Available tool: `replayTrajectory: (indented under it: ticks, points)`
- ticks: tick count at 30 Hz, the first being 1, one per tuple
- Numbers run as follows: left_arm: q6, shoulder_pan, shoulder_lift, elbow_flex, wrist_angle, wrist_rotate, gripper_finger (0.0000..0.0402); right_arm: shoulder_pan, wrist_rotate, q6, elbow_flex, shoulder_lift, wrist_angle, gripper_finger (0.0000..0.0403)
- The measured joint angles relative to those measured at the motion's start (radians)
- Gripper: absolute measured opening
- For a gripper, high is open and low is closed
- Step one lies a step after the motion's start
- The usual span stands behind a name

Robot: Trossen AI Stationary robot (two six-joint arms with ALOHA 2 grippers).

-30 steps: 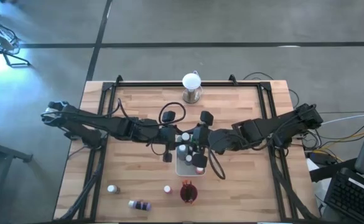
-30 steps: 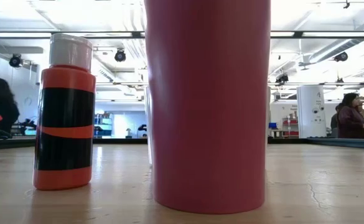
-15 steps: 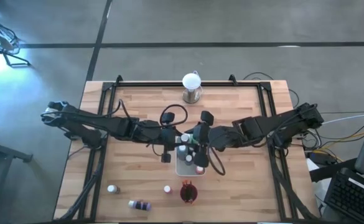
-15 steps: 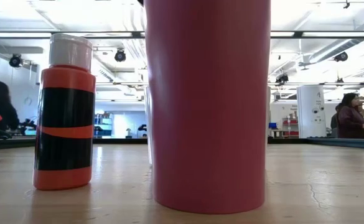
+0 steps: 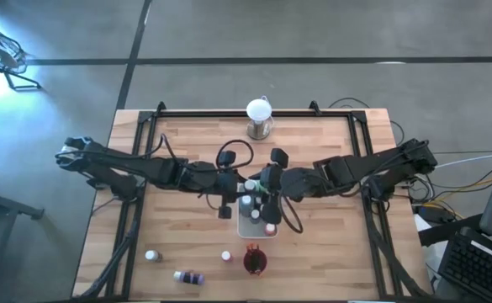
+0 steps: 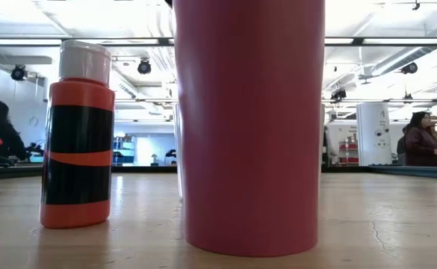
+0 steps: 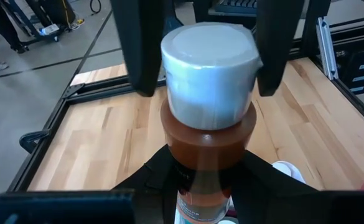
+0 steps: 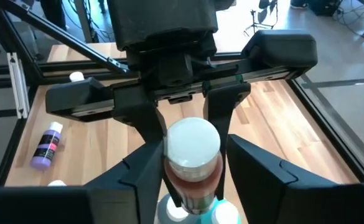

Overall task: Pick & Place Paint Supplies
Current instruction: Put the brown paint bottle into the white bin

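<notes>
Brown-bodied, white-capped paint bottle [image 7: 209, 118] upright at mid surface [image 5: 187, 236], held between both pincers; one dark finger stands either side of its cap in the left wrist view. Directly below it, further white-capped bottles [image 5: 247, 204] stand upright, packed together; one shows a teal shoulder in the right wrist view.

Orange bottle [image 6: 78, 134], white cap, black label band, upright near the front edge, just beside the cup.

Purple bottle [image 8: 47, 144] lies on its side near the front-left corner. One more white-capped bottle [image 5: 151, 255] stands upright just beside it, toward the left edge; body colour cannot be told.
</notes>
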Motion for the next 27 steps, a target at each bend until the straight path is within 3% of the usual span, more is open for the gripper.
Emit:
replayTrajectory:
  ticks: [10, 15, 27]
  points:
    - [-0.001, 0.005, 0.000, 0.000, 0.000, 0.000, 0.0112, -0.004, 0.000, 0.006, 0.000, 0.007, -0.001, 0.0111]
    - [0.008, 0.005, 0.000, -0.002, -0.013, 0.001, 0.0117, -0.003, 0.006, 0.008, 0.002, 0.025, -0.004, 0.0109]
    - [0.014, 0.004, -0.026, 0.001, -0.018, -0.003, 0.0227, -0.002, -0.001, 0.026, 0.045, 0.021, -0.102, 0.0109]
